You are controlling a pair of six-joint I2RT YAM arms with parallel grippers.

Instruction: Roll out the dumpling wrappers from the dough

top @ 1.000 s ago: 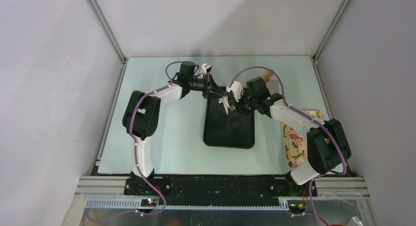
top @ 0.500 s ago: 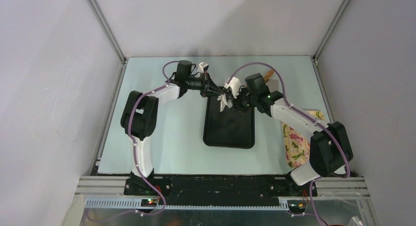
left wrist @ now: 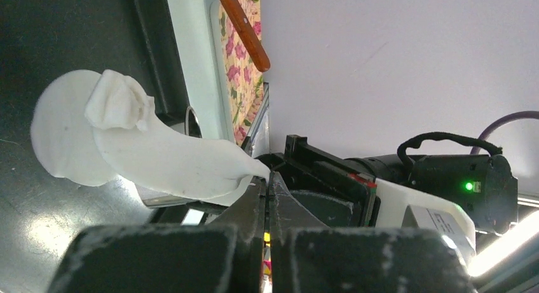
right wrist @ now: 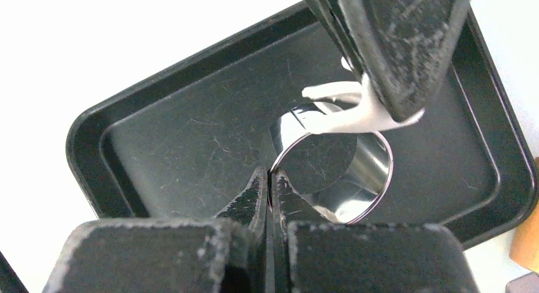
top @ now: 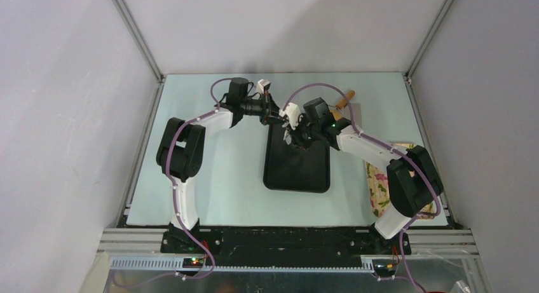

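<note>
In the left wrist view my left gripper (left wrist: 270, 175) is shut on the thin end of the white dough (left wrist: 159, 153). The dough stretches away from the jaws to a crumpled lump and a flat round part. My right gripper (right wrist: 270, 175) is shut on the rim of a round steel cup (right wrist: 346, 178), held above the black tray (right wrist: 191, 134). A strip of dough (right wrist: 343, 118) hangs from the left fingers (right wrist: 394, 45) across the cup's mouth. Seen from above, the left gripper (top: 278, 118) and the right gripper (top: 293, 129) meet over the tray's far end (top: 299, 172).
A rolling pin with an orange-brown handle (top: 345, 99) lies beyond the tray at the back right. A floral cloth (top: 383, 182) lies right of the tray, under the right arm. Grey walls close in the table on three sides.
The right arm has swung left, bringing the cup up against the left gripper. The left gripper has shifted slightly and keeps its hold on the dough.
</note>
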